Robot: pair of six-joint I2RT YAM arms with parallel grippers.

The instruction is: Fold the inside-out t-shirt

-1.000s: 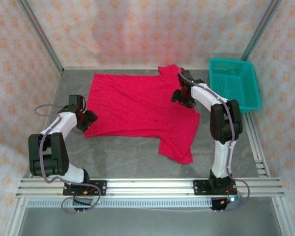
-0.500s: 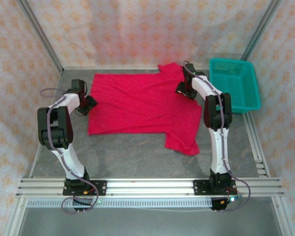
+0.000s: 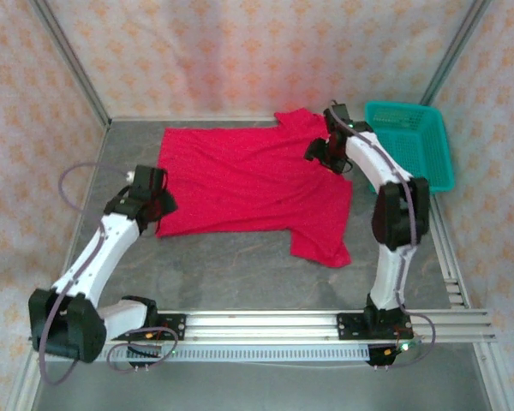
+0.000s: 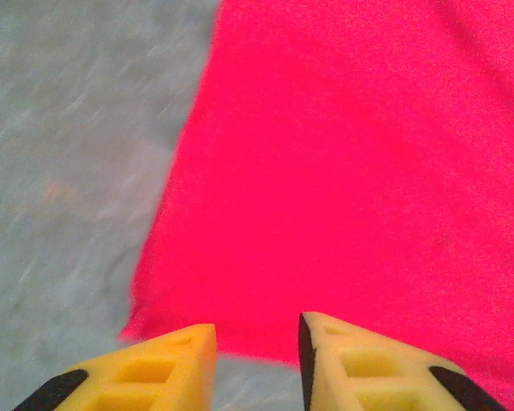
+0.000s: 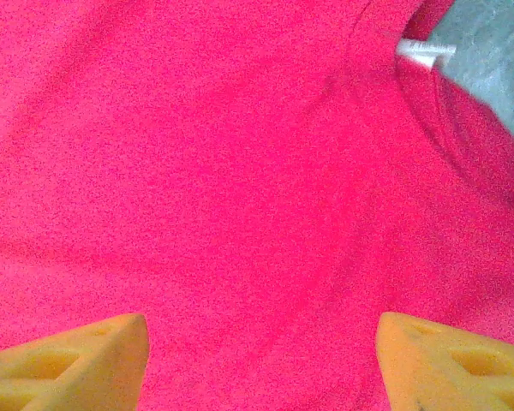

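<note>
Top external: left hand narrowly open, right hand wide, both empty at t-shirt.

Wide-apart fingers — red t-shirt beneath

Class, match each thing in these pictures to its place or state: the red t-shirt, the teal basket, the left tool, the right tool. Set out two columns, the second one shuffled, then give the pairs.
Column one:
1. t-shirt
2. basket
3. left tool
4. right tool

Column two:
A. fingers wide apart above red cloth, near the white neck label
B. at the far right corner of the table
C. spread flat across the table
D. at the shirt's near left corner, fingers a little apart

Pairs: 1-C; 2-B; 3-D; 4-A
</note>
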